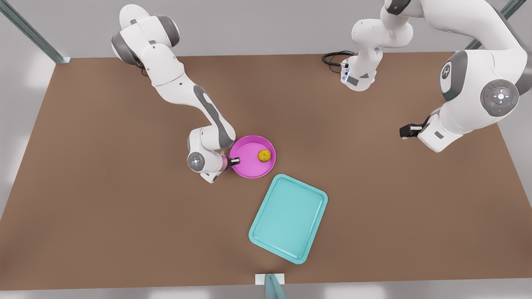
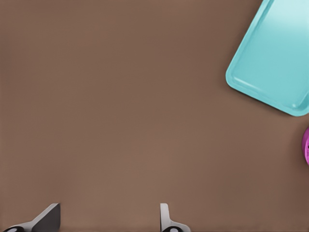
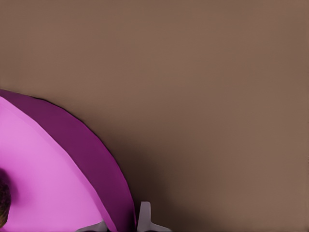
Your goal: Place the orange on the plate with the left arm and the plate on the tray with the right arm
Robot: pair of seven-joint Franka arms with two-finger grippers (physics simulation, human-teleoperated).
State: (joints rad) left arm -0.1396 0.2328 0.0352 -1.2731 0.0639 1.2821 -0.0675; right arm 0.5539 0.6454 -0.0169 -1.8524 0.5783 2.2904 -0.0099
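The orange point(image 1: 264, 155) lies inside the pink plate point(image 1: 249, 160), which rests flat on the brown table just beyond the teal tray point(image 1: 289, 218). My right gripper point(image 1: 235, 160), on the arm at the front view's left, is shut on the plate's rim. In the right wrist view the rim of the plate point(image 3: 101, 164) passes between the fingers of the right gripper point(image 3: 118, 224), and the orange point(image 3: 4, 203) peeks in at the edge. My left gripper point(image 1: 405, 131) hangs open over bare table at the front view's right. Its wrist view shows the left gripper point(image 2: 106, 222), the tray point(image 2: 275, 58) and a sliver of the plate point(image 2: 306, 145).
A black cable point(image 1: 334, 58) loops at the table's far edge by the left arm's base. A small white and teal fixture point(image 1: 270, 283) sits at the near edge. Open table lies to both sides of the tray.
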